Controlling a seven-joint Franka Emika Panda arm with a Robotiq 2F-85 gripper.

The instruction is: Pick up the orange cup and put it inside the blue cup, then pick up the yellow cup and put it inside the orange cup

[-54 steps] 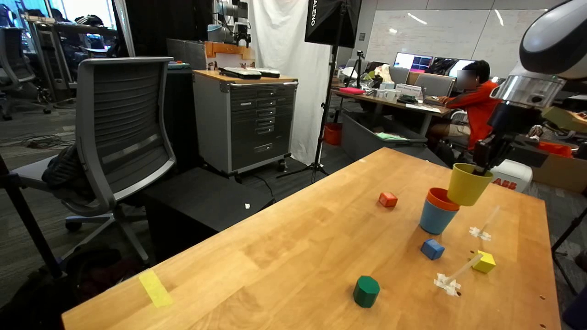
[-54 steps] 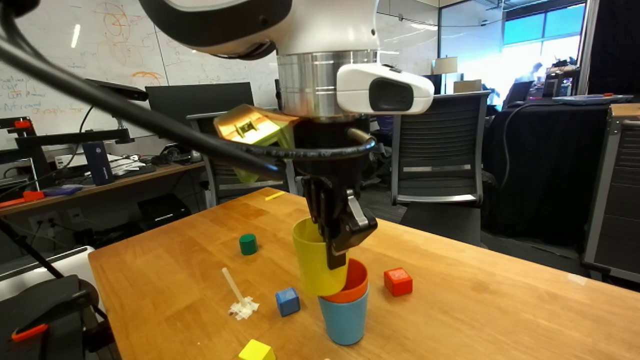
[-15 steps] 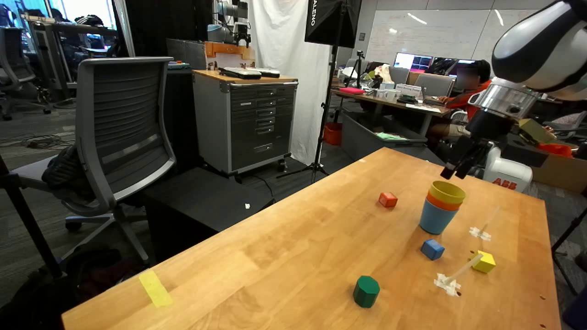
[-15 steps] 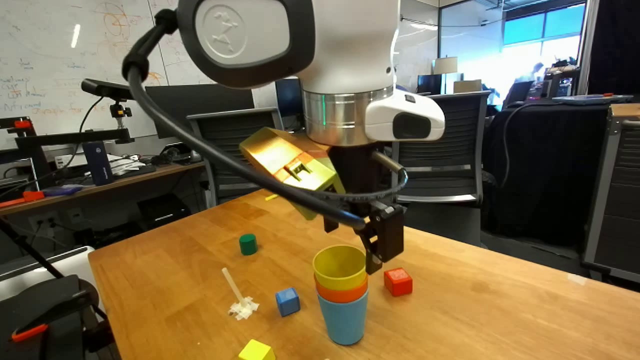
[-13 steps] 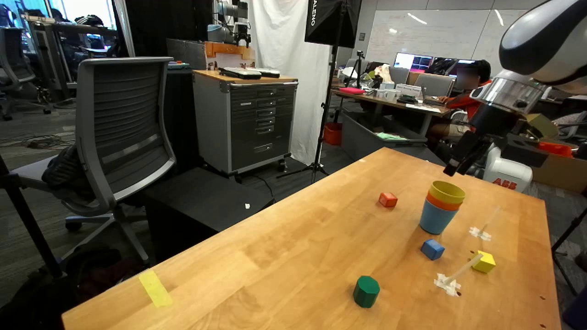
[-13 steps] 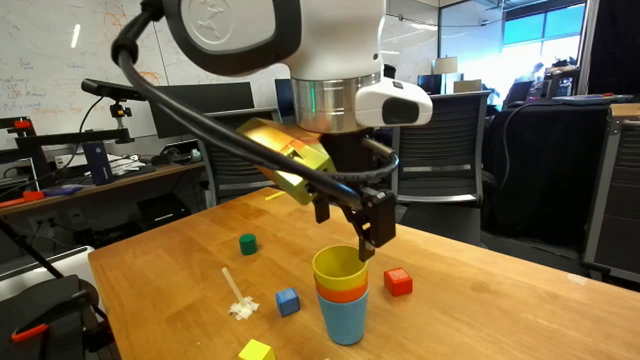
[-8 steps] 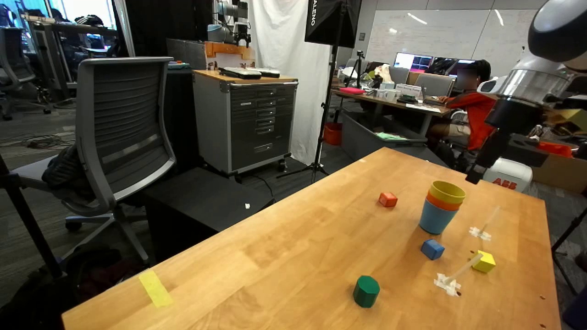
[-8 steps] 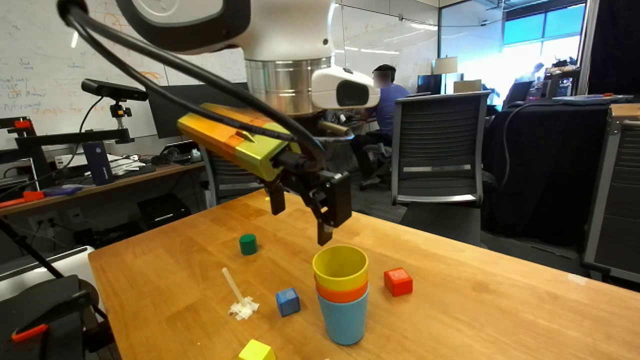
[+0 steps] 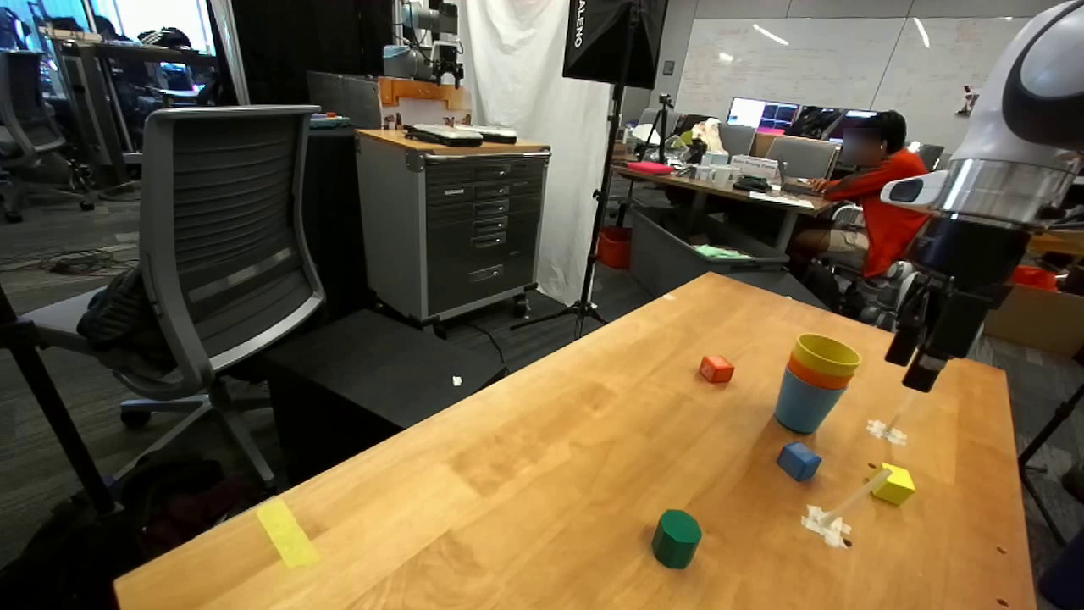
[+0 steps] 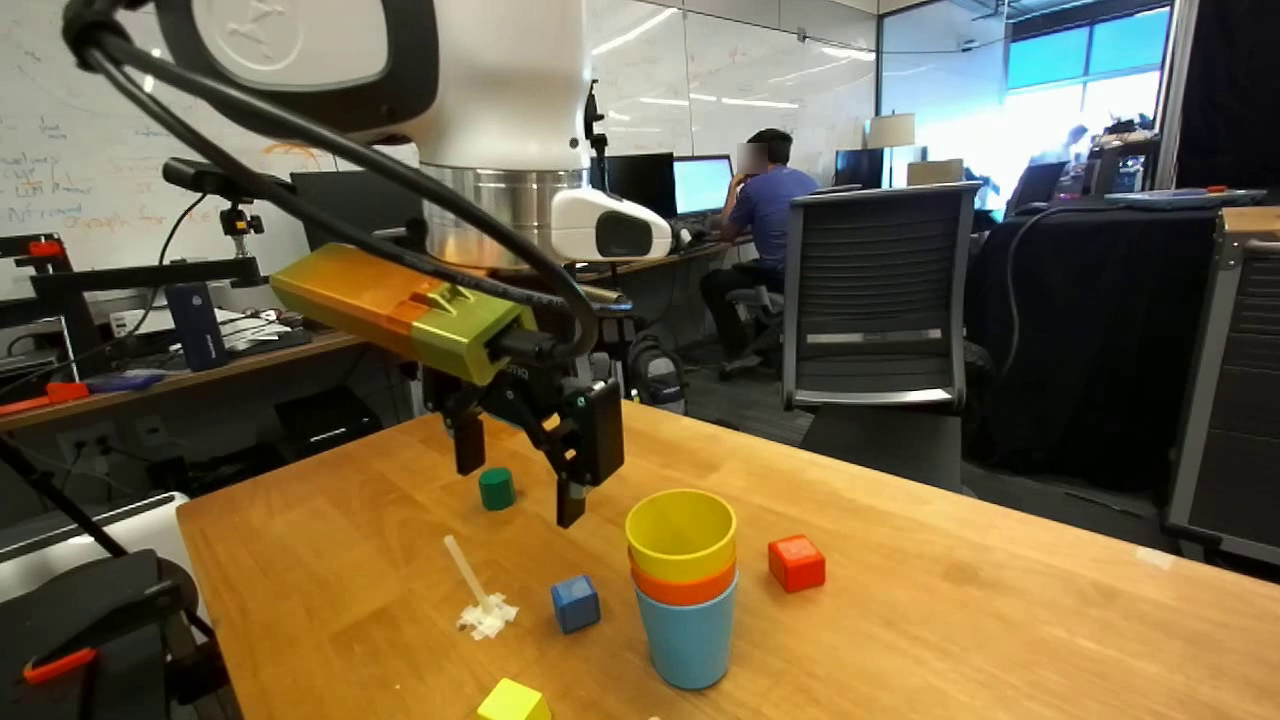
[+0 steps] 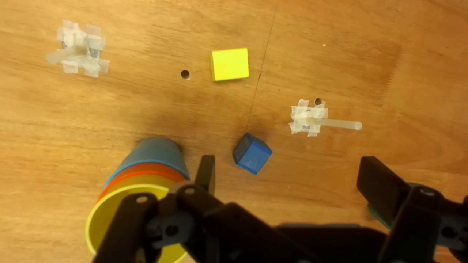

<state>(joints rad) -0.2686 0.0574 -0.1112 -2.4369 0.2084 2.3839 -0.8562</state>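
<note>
Cups, three, nested; blocks, four; claw, one

Whiteboards are mounted in both exterior views. In an exterior view, a drawer cabinet is stood on dark flooring before a white curtain. In an exterior view, a bright window is seen beyond a chair.

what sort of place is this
Most likely a robotics lab or research office: a robot arm hangs over a wooden table, there's a large whiteboard in the background, and a person in purple sits by a lit monitor.
</note>
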